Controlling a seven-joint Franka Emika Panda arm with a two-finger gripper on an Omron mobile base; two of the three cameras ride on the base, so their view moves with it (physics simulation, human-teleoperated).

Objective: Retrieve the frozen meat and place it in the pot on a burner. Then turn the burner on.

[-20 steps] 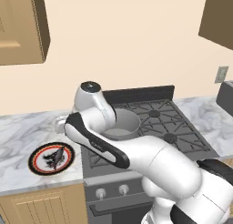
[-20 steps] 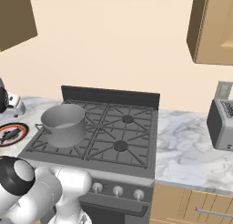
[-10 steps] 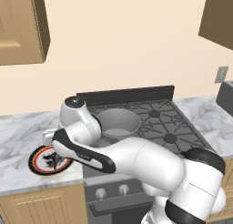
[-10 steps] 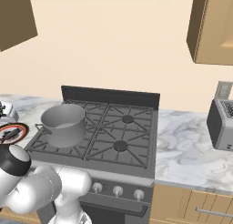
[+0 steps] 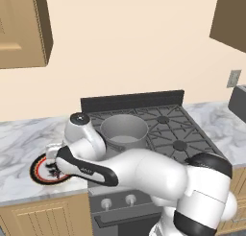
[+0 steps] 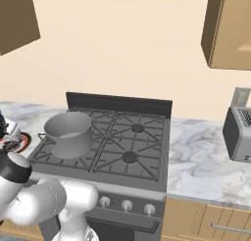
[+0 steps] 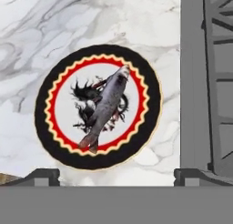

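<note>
The frozen meat (image 7: 105, 108) is a grey fish-shaped piece lying across a round red-and-black plate (image 7: 54, 145) on the marble counter. My gripper (image 7: 117, 176) hangs straight above it, open wide, with one fingertip on each side of the plate's near edge and nothing between them. In the left base view the hand hovers over the plate (image 5: 38, 169) left of the stove. The grey metal pot (image 5: 123, 129) (image 6: 68, 133) stands on a left burner. The right front burner (image 5: 179, 145) (image 6: 129, 156) is bare.
The stove's left edge and grate (image 7: 209, 82) run close beside the plate. Knobs (image 6: 126, 204) line the stove front. A toaster (image 6: 238, 134) stands on the counter at the far right. Wall cabinets hang above both sides.
The arm has come from over the counter behind the plate and lowered over the plate. The jaws stayed open.
</note>
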